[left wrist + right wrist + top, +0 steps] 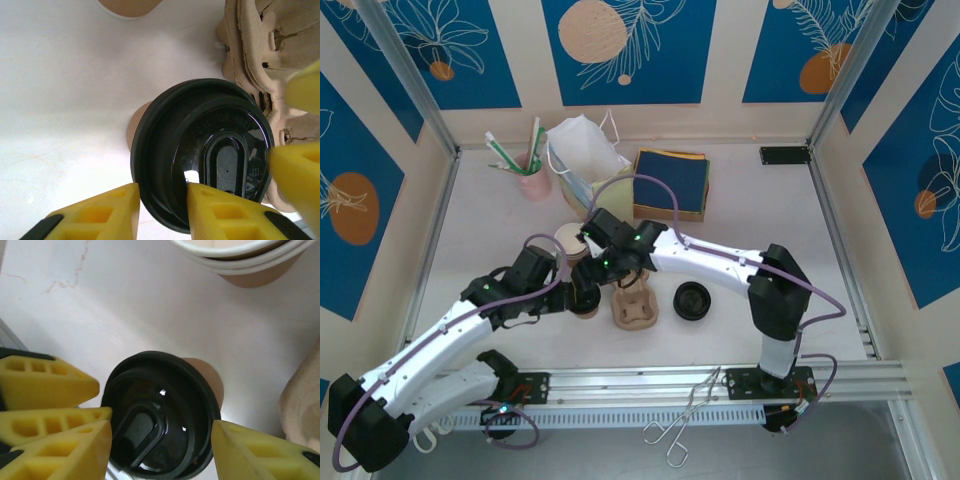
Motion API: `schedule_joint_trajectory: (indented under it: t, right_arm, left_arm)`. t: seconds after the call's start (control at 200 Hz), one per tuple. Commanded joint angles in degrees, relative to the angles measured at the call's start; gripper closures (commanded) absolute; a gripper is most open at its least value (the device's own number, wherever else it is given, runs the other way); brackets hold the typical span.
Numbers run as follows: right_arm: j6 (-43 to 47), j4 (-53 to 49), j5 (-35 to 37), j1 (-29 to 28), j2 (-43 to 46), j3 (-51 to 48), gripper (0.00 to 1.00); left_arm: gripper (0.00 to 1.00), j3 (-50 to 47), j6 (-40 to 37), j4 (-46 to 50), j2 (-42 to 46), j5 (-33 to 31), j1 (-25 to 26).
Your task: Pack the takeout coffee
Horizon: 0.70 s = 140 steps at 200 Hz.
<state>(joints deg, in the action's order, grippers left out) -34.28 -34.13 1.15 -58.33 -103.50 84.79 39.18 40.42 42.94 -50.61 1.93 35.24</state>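
The small brown paper cup with a round black plastic lid [200, 145] stands on the white worktop [65, 100], just beside the brown cardboard cup tray [260, 45]. The right claw [161, 427] sits wide around the lid. The left claw [164, 192] sits over the lid's edge. Nobody can tell if either one squeezes it.

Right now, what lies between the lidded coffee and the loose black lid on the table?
The cardboard cup carrier sits between the takeout coffee and the loose black lid. The top view shows all three in a row.
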Motion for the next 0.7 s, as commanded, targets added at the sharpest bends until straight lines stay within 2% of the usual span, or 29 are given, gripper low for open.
schedule_joint_trajectory:
  t: [0.0, 0.21, 0.44, 0.695]
  right_arm:
    - [-1.29, -1.74, -0.72, -0.86, 2.38, -1.96, 0.44]
    - [-2.54, -2.37, -0.53, -2.27, 3.35, -5.35, 0.41]
    - [-4.78, -1.31, -1.15, -2.36, 4.39, -7.34, 0.39]
    - [-5.77, 0.26, -2.06, -1.59, 4.27, -7.98, 0.42]
  left_arm:
    - [0.66, 2.39, -0.08, 3.63, 0.94, 0.88, -0.47]
    - [0.62, 1.61, -0.33, 3.4, 1.02, 1.41, -0.53]
    - [0.63, 2.19, -1.06, 2.37, -0.57, 0.89, -0.52]
    - [0.67, 3.99, -2.32, 1.91, -3.34, -0.43, -0.6]
